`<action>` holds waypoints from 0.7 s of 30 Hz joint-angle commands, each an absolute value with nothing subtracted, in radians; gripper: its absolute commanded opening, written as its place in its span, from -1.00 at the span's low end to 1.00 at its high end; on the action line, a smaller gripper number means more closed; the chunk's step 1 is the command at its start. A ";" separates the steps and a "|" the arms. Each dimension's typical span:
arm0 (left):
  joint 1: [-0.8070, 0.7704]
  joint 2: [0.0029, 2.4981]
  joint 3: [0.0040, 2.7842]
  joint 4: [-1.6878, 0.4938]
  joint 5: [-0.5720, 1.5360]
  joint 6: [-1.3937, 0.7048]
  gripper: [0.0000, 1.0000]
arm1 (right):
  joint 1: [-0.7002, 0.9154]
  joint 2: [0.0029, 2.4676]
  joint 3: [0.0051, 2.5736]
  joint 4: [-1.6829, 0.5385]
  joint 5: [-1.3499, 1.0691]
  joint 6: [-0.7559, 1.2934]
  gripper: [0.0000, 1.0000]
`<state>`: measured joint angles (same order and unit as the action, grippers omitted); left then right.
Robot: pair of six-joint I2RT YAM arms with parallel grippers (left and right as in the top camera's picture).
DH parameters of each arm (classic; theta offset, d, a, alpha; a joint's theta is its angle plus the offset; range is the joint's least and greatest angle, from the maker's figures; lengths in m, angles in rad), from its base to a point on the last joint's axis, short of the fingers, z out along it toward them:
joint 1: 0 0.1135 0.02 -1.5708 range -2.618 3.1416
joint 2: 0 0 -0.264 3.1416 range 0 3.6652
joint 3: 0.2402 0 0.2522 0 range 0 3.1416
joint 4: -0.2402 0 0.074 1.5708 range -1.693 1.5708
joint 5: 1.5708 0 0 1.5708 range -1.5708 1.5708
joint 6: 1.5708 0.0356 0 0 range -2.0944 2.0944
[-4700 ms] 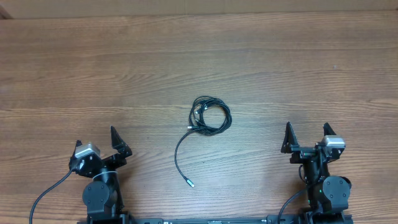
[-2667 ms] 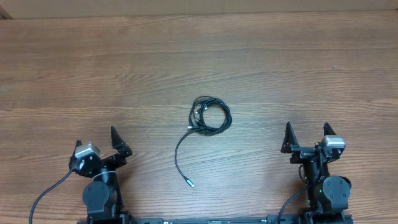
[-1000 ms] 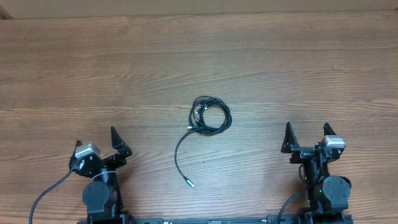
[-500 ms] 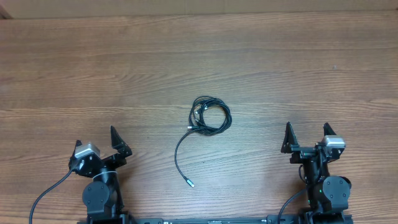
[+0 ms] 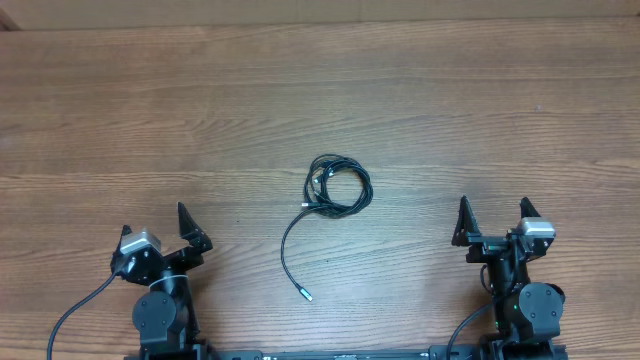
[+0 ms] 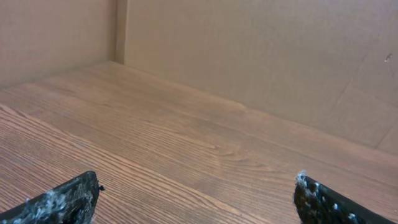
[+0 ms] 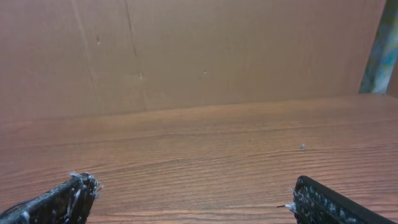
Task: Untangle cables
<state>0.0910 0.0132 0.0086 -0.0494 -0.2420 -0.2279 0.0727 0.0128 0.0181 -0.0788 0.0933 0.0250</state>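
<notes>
The left hand (image 5: 152, 218) rests at the bench's (image 5: 450, 90) 7 o'clock and the right hand (image 5: 492, 202) at 5 o'clock, both empty, fingers apart, pointing toward 12. The cables (image 5: 316, 188) lie coiled at centre, well apart from both. They look light, limp and apt to snag. The tail (image 5: 284, 245) trailing toward 7 o'clock looks the easiest hold.

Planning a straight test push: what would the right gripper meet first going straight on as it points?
Way looks free: the open right gripper faces bare wooden table, then the brown wall behind it, how far is unclear. The cables lie to its left, out of line.
</notes>
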 commanded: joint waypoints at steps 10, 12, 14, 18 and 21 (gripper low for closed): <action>0.085 0.006 0.005 -0.052 -0.236 -0.213 0.99 | 0.071 0.004 0.008 -0.075 0.092 0.018 1.00; 0.085 0.006 0.005 -0.052 -0.236 -0.213 0.99 | 0.071 0.004 0.008 -0.075 0.092 0.018 1.00; 0.085 0.006 0.005 -0.052 -0.236 -0.213 0.99 | 0.071 0.004 0.008 -0.075 0.092 0.018 1.00; 0.085 0.006 0.005 -0.052 -0.236 -0.213 0.99 | 0.071 0.004 0.008 -0.075 0.092 0.018 1.00; 0.085 0.006 0.005 -0.049 -0.243 -0.213 0.99 | 0.070 0.004 0.008 -0.075 0.096 0.017 0.99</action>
